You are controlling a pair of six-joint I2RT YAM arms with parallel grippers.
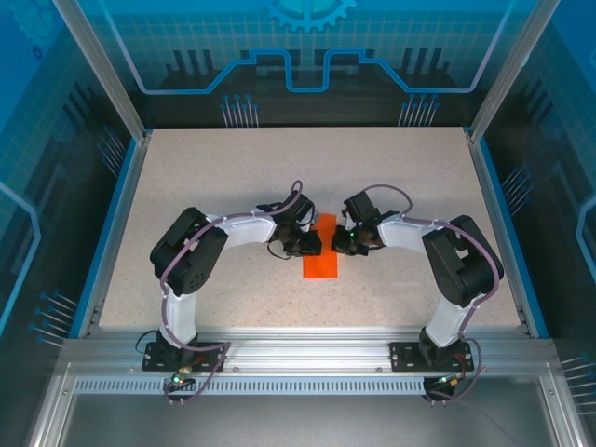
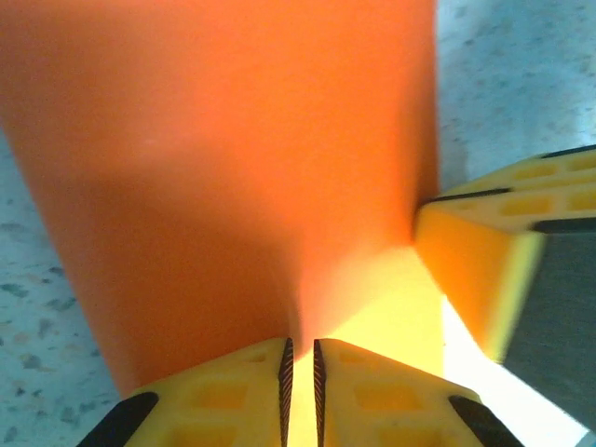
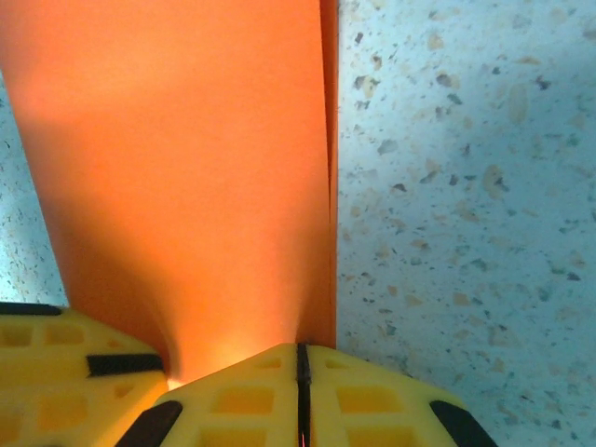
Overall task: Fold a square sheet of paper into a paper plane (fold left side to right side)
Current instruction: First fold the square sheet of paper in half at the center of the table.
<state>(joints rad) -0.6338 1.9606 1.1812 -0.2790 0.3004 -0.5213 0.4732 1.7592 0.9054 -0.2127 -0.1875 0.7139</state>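
The thin bright orange sheet of paper [image 1: 321, 265] is lying mid-table as a folded rectangle, its long axis running near to far. The left gripper [image 2: 300, 391] is near its edge, open just a narrow slit. The right gripper [image 3: 303, 396] is clamping tight on the opposite edge. Open speckled beige tabletop [image 1: 233, 177] is stretching around them to the blue rim [image 1: 112, 233].

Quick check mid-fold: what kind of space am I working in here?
Likely a purpose-built robot test cell, not a home: an aluminium frame rail carrying both arms, clear walls with blue printed graphics, and a speckled tabletop holding orange paper.
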